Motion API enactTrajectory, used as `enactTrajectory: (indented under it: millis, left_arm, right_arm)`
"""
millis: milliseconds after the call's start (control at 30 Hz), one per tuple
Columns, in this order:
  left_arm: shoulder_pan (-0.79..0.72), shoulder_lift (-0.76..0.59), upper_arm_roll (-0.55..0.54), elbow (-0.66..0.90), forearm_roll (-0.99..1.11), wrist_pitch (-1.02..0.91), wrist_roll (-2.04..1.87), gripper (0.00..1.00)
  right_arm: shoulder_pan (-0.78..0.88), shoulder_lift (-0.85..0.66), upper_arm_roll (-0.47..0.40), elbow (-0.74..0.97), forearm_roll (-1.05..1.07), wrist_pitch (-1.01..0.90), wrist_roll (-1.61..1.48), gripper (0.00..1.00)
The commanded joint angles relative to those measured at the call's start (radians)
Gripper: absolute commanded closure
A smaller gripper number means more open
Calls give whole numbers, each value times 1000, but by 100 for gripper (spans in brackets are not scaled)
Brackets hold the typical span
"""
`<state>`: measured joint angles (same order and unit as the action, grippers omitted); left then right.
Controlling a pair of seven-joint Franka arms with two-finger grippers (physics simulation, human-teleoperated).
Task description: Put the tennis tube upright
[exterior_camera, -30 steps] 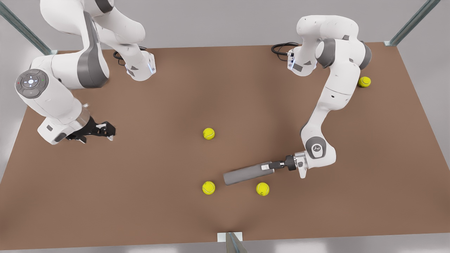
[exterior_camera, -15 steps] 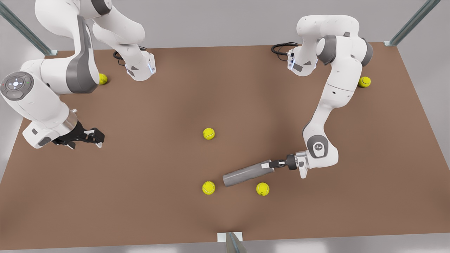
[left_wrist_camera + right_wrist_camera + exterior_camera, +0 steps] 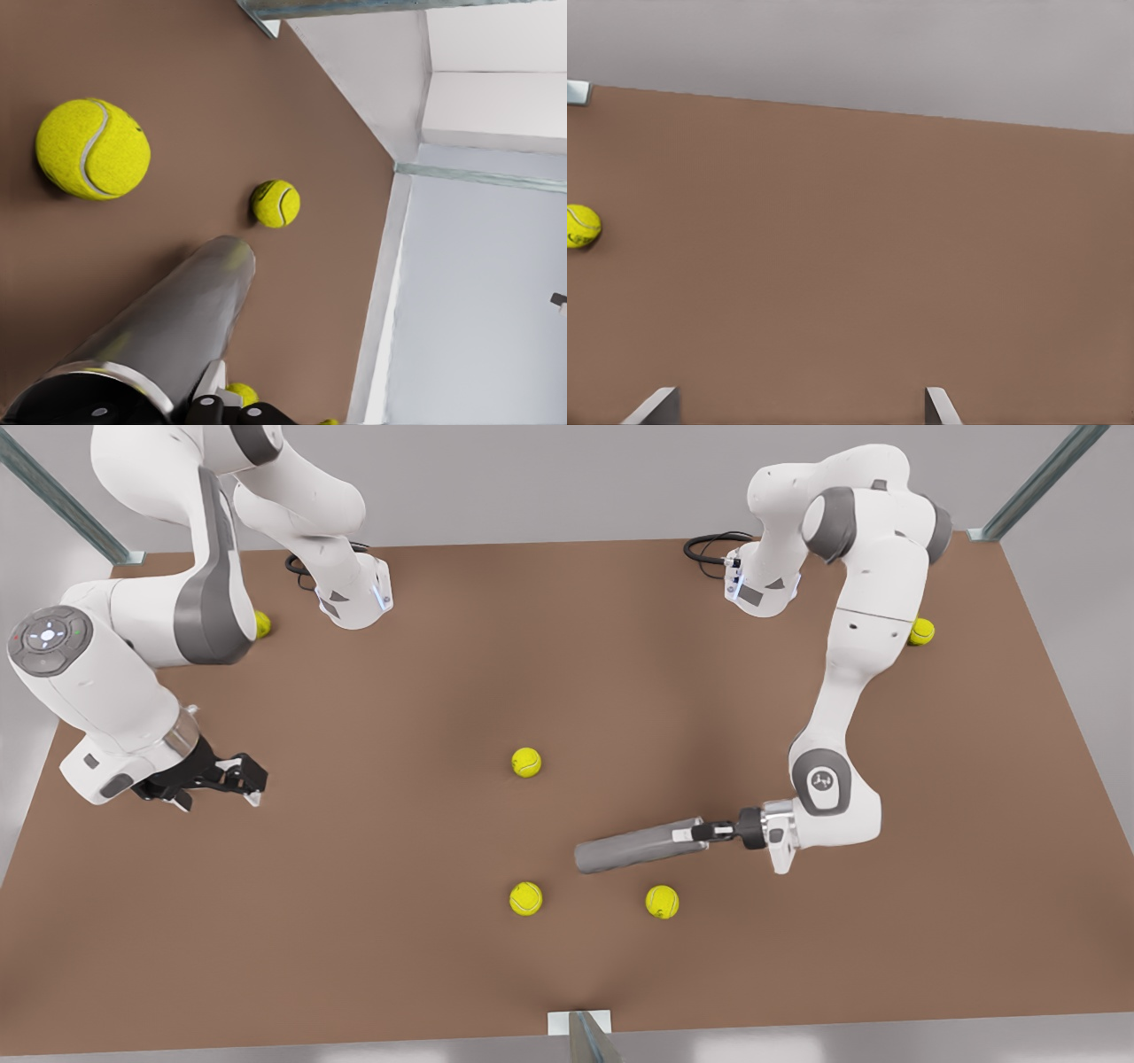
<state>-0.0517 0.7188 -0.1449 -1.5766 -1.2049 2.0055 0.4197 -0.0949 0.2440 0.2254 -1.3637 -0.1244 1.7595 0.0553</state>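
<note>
Tube point(image 3: 631, 849) of plain grey is held on its side, its gripped end raised off the brown table point(image 3: 407, 921), tilted a little in the front view, between the centre of the table and its near edge. It carries no label or writing that can be read. The left gripper point(image 3: 700, 833), on the front view's right, is closed on the tube's end nearest that arm; in the left wrist view the tube point(image 3: 168, 328) runs away from the camera toward two yellow balls. The right gripper point(image 3: 252, 779) hangs over bare table at the front view's left, well apart from the tube, its two fingertips point(image 3: 656, 405) spread wide with nothing between them.

Yellow tennis balls are scattered about: one point(image 3: 526, 763) near the middle, two point(image 3: 525, 898) point(image 3: 662, 902) just nearer the edge than the tube, one point(image 3: 921, 631) behind the left arm, one point(image 3: 261, 623) partly hidden by the right arm. Any print on the balls is too small to read.
</note>
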Motion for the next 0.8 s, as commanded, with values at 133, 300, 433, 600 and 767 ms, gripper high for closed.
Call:
enactTrajectory:
  millis: [133,300,433,600,767]
  left_arm:
    - [6,-76,10,-2,154,-25,-133,79]
    - [10,-160,30,-22,317,-33,-211,79]
    - [21,-183,45,-22,390,-53,-229,79]
    - [33,-249,84,-22,539,-90,-228,79]
    - [38,-331,104,-22,812,-103,-308,79]
  right_arm:
    - [-2,4,-1,-2,0,9,3,0]
    - [0,6,-5,-2,0,15,3,0]
    - [-3,9,-5,-2,0,15,3,0]
    - [-11,9,-5,0,0,15,3,0]
    - [-19,9,-5,0,0,15,1,0]
